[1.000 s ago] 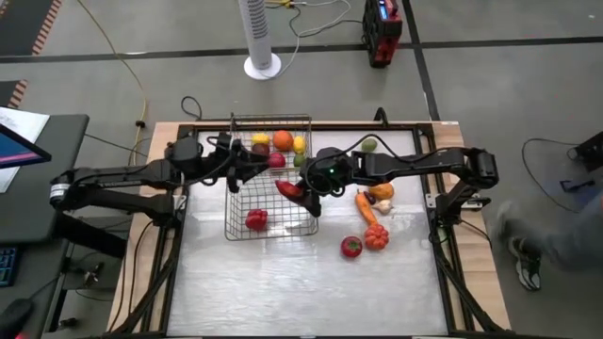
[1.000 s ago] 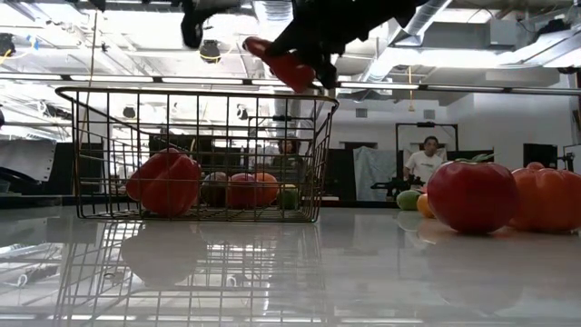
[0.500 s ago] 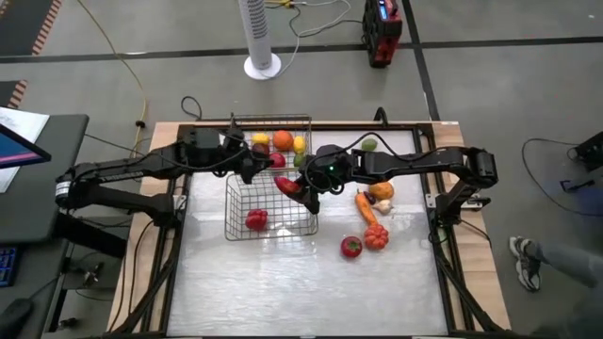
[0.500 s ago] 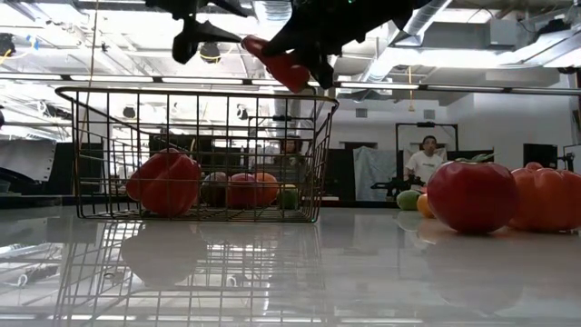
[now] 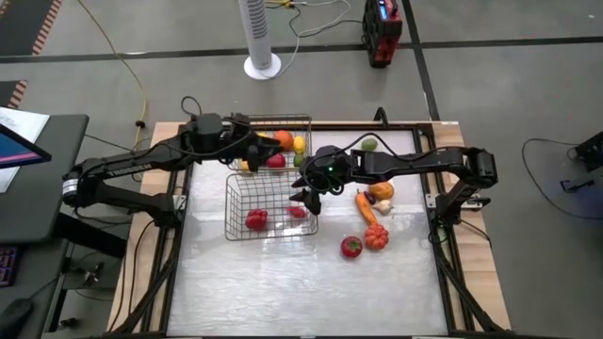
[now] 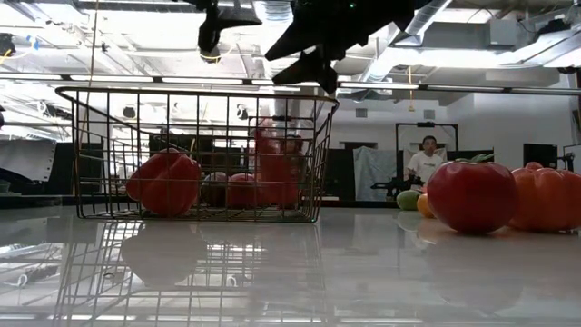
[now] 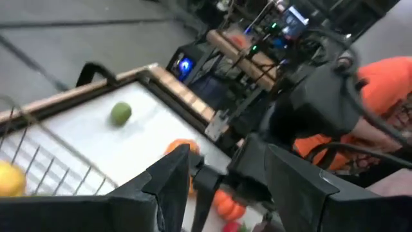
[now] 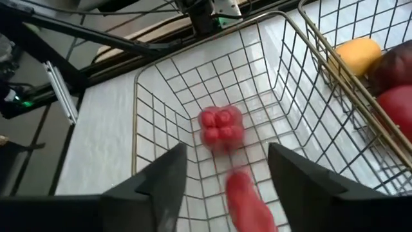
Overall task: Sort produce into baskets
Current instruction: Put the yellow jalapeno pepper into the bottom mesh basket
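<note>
Two wire baskets stand side by side: the near basket (image 5: pixel 268 209) and the far basket (image 5: pixel 275 141), which holds orange, yellow and red produce. My right gripper (image 5: pixel 307 196) hangs open over the near basket's right rim. Below it, a long red pepper (image 8: pixel 248 201) shows blurred inside that basket, clear of the fingers. A red bell pepper (image 8: pixel 222 126) rests on the same basket's floor. My left gripper (image 5: pixel 266 148) hovers open above the far basket with nothing between its fingers (image 7: pixel 168 187).
On the table right of the baskets lie a carrot (image 5: pixel 366 207), an orange pumpkin (image 5: pixel 377 235), a red tomato (image 5: pixel 351 247), a green lime (image 5: pixel 369 144) and another orange piece (image 5: pixel 382 191). A person stands in the room beyond the table (image 6: pixel 423 159).
My right gripper has opened and let go of the long red pepper, which has dropped into the near basket. My left gripper has risen and moved toward the table's right, over the far basket.
</note>
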You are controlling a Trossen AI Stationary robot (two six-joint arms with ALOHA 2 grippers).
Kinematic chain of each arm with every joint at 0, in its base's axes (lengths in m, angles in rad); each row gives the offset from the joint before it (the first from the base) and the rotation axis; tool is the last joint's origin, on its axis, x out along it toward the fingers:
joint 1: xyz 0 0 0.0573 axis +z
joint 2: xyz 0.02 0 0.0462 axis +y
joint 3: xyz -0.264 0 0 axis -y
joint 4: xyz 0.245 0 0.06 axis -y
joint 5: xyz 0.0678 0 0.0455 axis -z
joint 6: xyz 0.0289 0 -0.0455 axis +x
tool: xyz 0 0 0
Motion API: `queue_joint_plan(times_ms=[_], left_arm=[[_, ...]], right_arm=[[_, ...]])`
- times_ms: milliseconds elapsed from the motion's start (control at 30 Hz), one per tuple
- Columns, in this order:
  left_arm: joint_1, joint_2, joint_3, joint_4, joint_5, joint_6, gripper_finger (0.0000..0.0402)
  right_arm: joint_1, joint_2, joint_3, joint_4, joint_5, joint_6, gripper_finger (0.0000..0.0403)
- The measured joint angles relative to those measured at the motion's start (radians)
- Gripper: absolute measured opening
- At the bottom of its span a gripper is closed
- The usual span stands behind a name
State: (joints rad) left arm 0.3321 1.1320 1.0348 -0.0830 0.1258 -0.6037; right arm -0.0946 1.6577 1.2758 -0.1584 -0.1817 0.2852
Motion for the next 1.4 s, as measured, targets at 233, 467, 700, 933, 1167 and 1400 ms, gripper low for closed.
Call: queue_joint_plan(times_ms=[233,467,700,933,1167,1400], left_arm=[[-0.004,-0.006,0.0,-0.009,0.017,0.035,0.0183],[-0.008,-0.007,0.0,-0.063,0.061,0.056,0.0183],[-0.001,-0.008,0.0,-0.071,0.053,0.13,0.0183],[0.032,-0.007,0.0,-0.08,0.052,0.147,0.0183],[0.056,-0.006,0.0,-0.079,0.052,0.146,0.0183],[0.056,-0.006,0.0,-0.082,0.048,0.123,0.0183]], right_arm=[[-0.067,-0.083,0.028,-0.232,0.053,-0.017,0.0306],[-0.104,-0.262,0.009,-0.588,0.2,0.01,0.0301],[-0.102,-0.329,-0.22,-0.668,0.166,0.267,0.03],[0.019,-0.304,-0.284,-0.806,0.118,0.595,0.0299],[0.112,-0.165,-0.284,-0.841,0.231,0.63,0.0299],[0.098,-0.018,-0.284,-0.797,0.253,0.513,0.0298]])
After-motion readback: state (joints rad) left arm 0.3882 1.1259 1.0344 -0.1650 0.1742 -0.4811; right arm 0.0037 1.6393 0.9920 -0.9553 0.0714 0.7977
